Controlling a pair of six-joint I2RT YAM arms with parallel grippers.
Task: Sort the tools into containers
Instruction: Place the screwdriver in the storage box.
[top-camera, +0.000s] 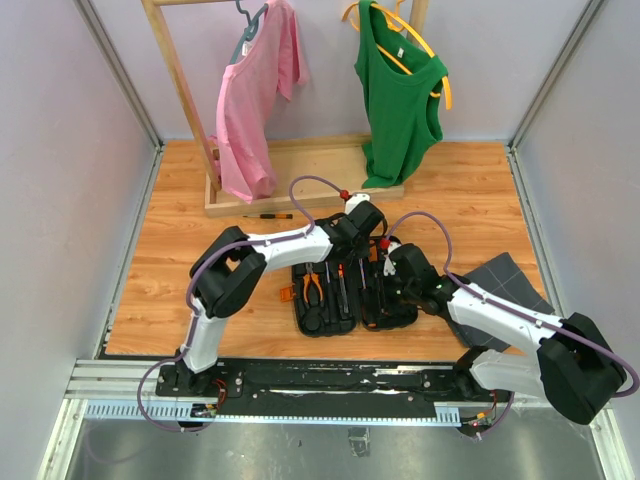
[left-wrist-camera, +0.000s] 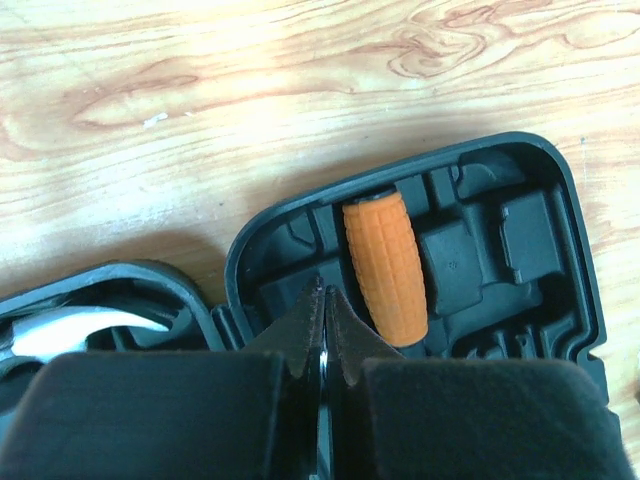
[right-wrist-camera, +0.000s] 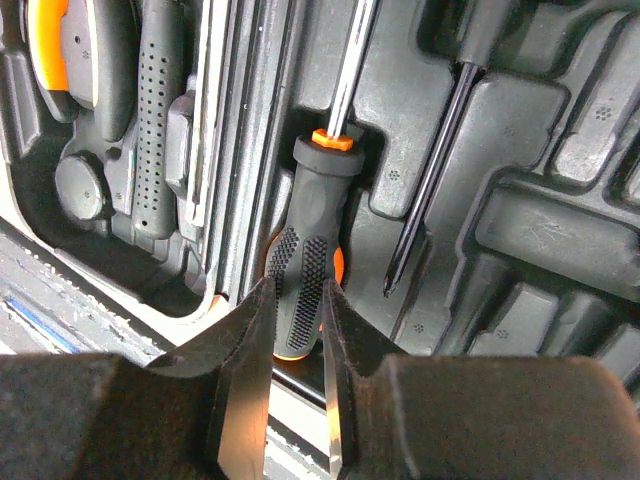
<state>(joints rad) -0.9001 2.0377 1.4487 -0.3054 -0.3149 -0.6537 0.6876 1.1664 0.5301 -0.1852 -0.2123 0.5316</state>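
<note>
The black tool case (top-camera: 385, 310) lies open on the wooden table, both halves up. Orange-handled pliers (top-camera: 313, 285) and other tools sit in its left half. My left gripper (top-camera: 362, 232) hovers over the case's far edge, jaws shut (left-wrist-camera: 323, 325), with only a thin bright sliver between the pads. An orange grip (left-wrist-camera: 385, 270) lies in a slot just beyond it. My right gripper (right-wrist-camera: 298, 300) is shut on the handle of a black-and-orange screwdriver (right-wrist-camera: 310, 230) lying in the right half's slot (top-camera: 392, 275). A thin dark screwdriver (right-wrist-camera: 430, 190) lies beside it.
A loose screwdriver (top-camera: 268, 216) lies by the wooden clothes rack's base (top-camera: 300, 200), which holds a pink shirt and a green top. A dark grey tray (top-camera: 505, 285) lies at the right under my right arm. A silver hammer head (left-wrist-camera: 80, 335) shows in the other half.
</note>
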